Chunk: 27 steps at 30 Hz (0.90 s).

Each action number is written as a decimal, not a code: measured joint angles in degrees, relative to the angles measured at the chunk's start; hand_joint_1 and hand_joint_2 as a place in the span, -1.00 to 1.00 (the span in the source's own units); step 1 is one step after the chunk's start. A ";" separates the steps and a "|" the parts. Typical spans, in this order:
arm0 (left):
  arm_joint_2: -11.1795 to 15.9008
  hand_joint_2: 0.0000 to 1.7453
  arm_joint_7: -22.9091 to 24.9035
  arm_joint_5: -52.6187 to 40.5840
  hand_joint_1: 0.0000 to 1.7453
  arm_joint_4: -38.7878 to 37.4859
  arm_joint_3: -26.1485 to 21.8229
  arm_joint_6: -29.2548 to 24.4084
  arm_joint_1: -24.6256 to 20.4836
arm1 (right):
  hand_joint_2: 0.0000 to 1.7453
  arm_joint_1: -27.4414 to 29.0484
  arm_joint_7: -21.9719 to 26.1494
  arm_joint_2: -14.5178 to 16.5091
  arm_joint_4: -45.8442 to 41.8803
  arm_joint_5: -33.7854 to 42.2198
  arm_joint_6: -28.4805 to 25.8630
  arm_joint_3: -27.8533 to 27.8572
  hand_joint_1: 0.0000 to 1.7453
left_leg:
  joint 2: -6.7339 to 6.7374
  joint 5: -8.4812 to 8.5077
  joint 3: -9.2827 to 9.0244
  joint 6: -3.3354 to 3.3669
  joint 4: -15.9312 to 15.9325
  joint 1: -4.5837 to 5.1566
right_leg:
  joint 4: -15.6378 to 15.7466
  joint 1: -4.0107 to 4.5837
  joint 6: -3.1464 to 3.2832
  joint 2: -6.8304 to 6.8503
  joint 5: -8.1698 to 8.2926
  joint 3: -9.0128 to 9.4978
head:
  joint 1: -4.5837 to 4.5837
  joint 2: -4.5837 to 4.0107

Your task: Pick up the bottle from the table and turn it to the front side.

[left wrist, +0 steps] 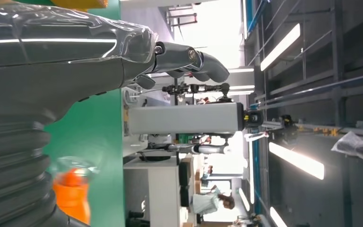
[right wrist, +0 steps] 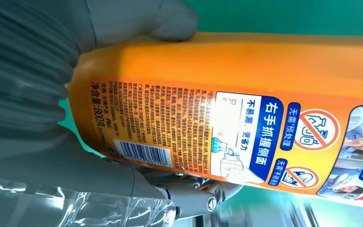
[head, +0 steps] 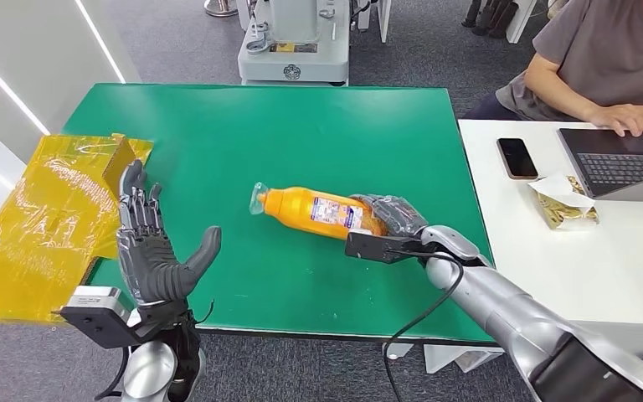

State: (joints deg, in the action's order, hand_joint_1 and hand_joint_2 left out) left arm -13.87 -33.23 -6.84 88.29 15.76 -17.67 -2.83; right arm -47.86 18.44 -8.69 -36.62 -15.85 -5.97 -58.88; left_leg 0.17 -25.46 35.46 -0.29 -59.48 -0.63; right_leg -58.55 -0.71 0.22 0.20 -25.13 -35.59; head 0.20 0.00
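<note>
My left hand (head: 152, 251): nearest to me, raised upright over the near left of the green surface (head: 301, 126), palm turned toward the middle, fingers (head: 138, 205) spread apart and holding nothing.
My right hand (head: 393, 219): a little further out, reaching in from the right; its fingers (right wrist: 189, 191) are wrapped around the base end of the bottle, thumb on one side and the rest on the other.
Bottle (head: 318, 211): orange, lying on its side near the middle of the surface, clear cap end pointing left toward my free hand. I cannot tell whether it rests on the surface or is just lifted off it.
Label (right wrist: 227, 137): the face toward my right wrist carries small print, a barcode and warning icons, so I judge this to be the back.
Done: the bottle is gripped.
Left to do: by my judgement, a clear lift and the turn that brings the front side round.
Yellow box (head: 59, 218): flattened, at the far left edge, well apart from the bottle.
Further off: a person at a white desk (head: 569, 251) on the right, with a laptop (head: 619, 159) and a phone (head: 517, 157).
</note>
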 joint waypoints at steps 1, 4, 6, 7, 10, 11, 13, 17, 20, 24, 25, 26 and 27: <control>0.03 1.00 -0.41 0.28 -1.00 -0.05 0.00 -0.26 0.00 | 1.00 1.02 0.34 -0.16 -1.84 -0.13 -0.55 1.89 1.00 | 0.00 0.00 0.00 0.00 0.00 0.00 | 0.00 0.00 0.00 0.01 -0.01 0.00 | 0.01 0.00; 0.11 1.00 -1.16 0.97 -1.00 -0.27 0.00 -0.85 0.00 | 1.00 3.74 2.15 -0.48 -6.33 -0.17 -2.00 6.80 1.00 | 0.00 0.00 0.01 0.00 0.01 0.00 | 0.00 0.00 0.00 0.01 -0.01 0.00 | 0.00 0.00; 0.13 1.00 -1.66 1.54 -1.00 -0.39 0.00 -1.46 0.00 | 1.00 5.55 3.72 -0.44 -8.75 -0.07 -4.93 9.69 1.00 | -0.01 0.00 0.02 0.00 0.01 0.00 | 0.00 0.00 0.00 0.02 -0.01 0.00 | 0.01 0.00; 0.17 1.00 -1.95 1.87 -1.00 -0.48 0.00 -1.83 0.00 | 1.00 6.62 4.33 -0.36 -10.05 -0.05 -6.65 11.19 1.00 | -0.02 0.00 0.02 0.00 0.01 0.00 | 0.00 0.00 0.00 0.03 -0.01 0.01 | 0.01 0.00; 0.37 1.00 -2.77 2.86 -1.00 -0.81 0.00 -2.67 -0.01 | 1.00 9.78 5.45 0.00 -13.72 -0.04 -10.32 15.04 1.00 | -0.02 0.00 0.02 0.00 0.01 0.01 | 0.00 -0.01 0.00 0.03 -0.01 0.01 | 0.00 0.00; 0.43 1.00 -3.03 3.13 -1.00 -0.95 0.00 -2.87 -0.02 | 1.00 10.71 5.80 0.12 -14.71 0.05 -11.10 16.00 1.00 | -0.02 0.00 0.02 0.00 0.01 0.01 | 0.00 -0.01 0.00 0.03 -0.01 0.01 | 0.00 0.00; 0.55 1.00 -3.38 3.55 -1.00 -1.25 0.00 -3.20 -0.05 | 1.00 12.18 6.69 0.37 -16.33 0.45 -12.53 17.66 1.00 | -0.03 0.00 0.03 0.00 0.01 0.01 | 0.00 -0.01 -0.01 0.04 -0.01 0.00 | 0.00 0.00; 0.73 1.00 -4.02 4.39 -1.00 -2.00 0.00 -3.85 -0.18 | 1.00 14.66 9.42 0.85 -19.46 0.85 -16.60 20.69 1.00 | -0.03 0.00 0.02 0.00 0.02 0.00 | 0.00 0.00 -0.01 0.04 -0.02 0.00 | 0.01 0.00; 1.06 1.00 -4.39 5.02 -1.00 -2.77 -0.01 -4.40 -0.39 | 1.00 16.82 10.87 1.13 -22.20 0.68 -19.17 22.43 1.00 | -0.01 -0.01 0.02 0.00 0.02 0.00 | 0.00 0.00 -0.01 0.02 -0.02 0.00 | 0.00 0.00; 1.37 1.00 -4.69 5.10 -1.00 -3.21 -0.02 -4.45 -0.52 | 1.00 18.35 11.01 1.23 -24.11 0.66 -19.39 23.42 1.00 | -0.01 0.00 0.02 0.00 0.03 0.01 | 0.00 -0.01 -0.01 0.02 -0.02 0.00 | 0.00 0.00; 1.44 1.00 -4.72 5.11 -1.00 -3.28 -0.02 -4.45 -0.53 | 1.00 18.55 11.02 1.24 -24.42 0.66 -19.39 23.57 1.00 | -0.01 0.00 0.02 0.00 0.02 0.01 | 0.00 -0.01 -0.01 0.02 -0.02 0.00 | 0.00 0.00; 1.49 1.00 -4.75 5.11 -1.00 -3.35 -0.02 -4.45 -0.54 | 1.00 18.70 11.02 1.25 -24.69 0.66 -19.39 23.69 1.00 | -0.01 0.00 0.02 0.00 0.02 0.01 | 0.00 -0.01 -0.01 0.02 -0.02 0.00 | 0.00 0.00; 1.52 1.00 -4.77 5.11 -1.00 -3.42 -0.01 -4.45 -0.55 | 1.00 18.83 11.03 1.26 -24.92 0.66 -19.40 23.78 1.00 | -0.01 0.00 0.02 0.00 0.02 0.01 | 0.00 -0.01 -0.01 0.02 -0.02 0.00 | 0.00 0.00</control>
State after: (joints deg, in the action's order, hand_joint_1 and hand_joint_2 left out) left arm -12.34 -38.00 -1.73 84.87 15.75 -22.12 -3.38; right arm -29.03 29.46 -7.44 -61.54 -15.19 -25.37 -35.10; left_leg 0.16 -25.46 35.48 -0.29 -59.45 -0.63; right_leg -58.54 -0.72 0.21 0.22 -25.16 -35.59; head 0.20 0.00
